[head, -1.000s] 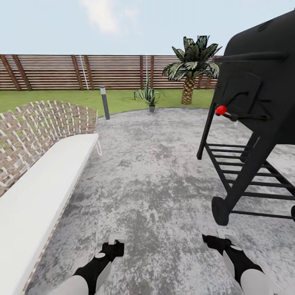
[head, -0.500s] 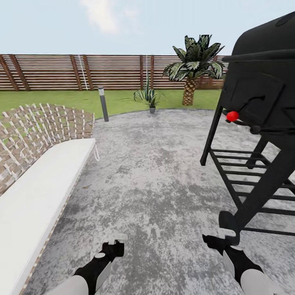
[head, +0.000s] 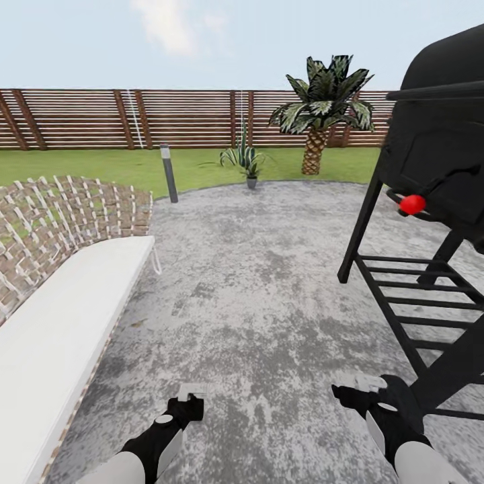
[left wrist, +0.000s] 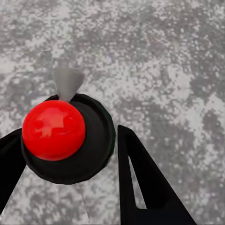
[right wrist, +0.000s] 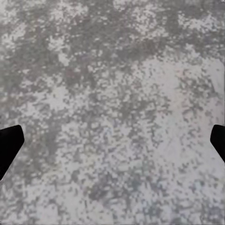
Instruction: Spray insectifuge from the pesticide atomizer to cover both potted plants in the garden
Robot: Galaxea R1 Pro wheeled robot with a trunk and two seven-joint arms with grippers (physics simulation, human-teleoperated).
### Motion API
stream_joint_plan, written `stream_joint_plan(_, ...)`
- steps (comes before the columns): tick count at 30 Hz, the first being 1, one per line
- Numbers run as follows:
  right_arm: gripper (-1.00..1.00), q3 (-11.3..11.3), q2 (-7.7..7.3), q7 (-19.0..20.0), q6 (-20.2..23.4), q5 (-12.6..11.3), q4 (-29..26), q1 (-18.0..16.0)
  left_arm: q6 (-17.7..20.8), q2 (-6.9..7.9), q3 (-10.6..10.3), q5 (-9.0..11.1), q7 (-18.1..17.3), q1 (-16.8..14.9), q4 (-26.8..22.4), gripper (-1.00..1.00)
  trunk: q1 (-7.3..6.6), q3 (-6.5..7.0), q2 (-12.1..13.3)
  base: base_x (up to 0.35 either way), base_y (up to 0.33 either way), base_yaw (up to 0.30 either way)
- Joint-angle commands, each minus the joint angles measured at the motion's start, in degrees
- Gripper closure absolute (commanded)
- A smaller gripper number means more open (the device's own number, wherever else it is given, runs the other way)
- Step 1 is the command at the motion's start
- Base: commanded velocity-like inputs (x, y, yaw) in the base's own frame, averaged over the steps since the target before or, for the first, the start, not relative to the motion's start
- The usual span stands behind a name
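Note:
My left gripper (head: 192, 395) hangs low over the grey paving (head: 269, 282) of the garden. In the left wrist view its black fingers (left wrist: 145, 178) press both sides of a small round thing with a black body, a red domed top and a grey cone nozzle. I take this for the pesticide atomizer (left wrist: 56, 129), seen end-on. My right gripper (head: 363, 388) is open over bare paving, its fingertips (right wrist: 9, 140) wide apart with nothing between them. A potted plant is in view ahead.
A black grill (head: 437, 154) on a stand with a red knob (head: 412, 204) rises close at the right. A wicker sofa (head: 60, 296) with a white cushion runs along the left. Ahead are a lamp post (head: 168, 171), a potted agave (head: 249, 160), a palm (head: 323, 114), lawn (head: 101, 165) and fence (head: 81, 117).
The whole view has advanced: the grill has slid right and closer, the sofa further left. Both arms keep their pose, and the left gripper's hold is unchanged.

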Motion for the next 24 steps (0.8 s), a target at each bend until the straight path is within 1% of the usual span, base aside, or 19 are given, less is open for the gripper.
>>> stream_joint_plan(1,-1.0,-0.49,0.03,0.39,0.13,0.46,-0.09,-0.05,-0.2,-0.02,0.19,-0.4,0.09,-0.03,0.04,1.0,0.02,-0.05,-0.02,0.339,0.069,0.0)
stream_joint_plan(24,-1.0,-0.49,0.03,0.42,0.13,0.46,-0.09,-0.03,-0.2,-0.02,0.19,-0.4,0.09,-0.03,0.09,1.0,0.02,-0.05,-0.02,0.339,0.004,0.0)
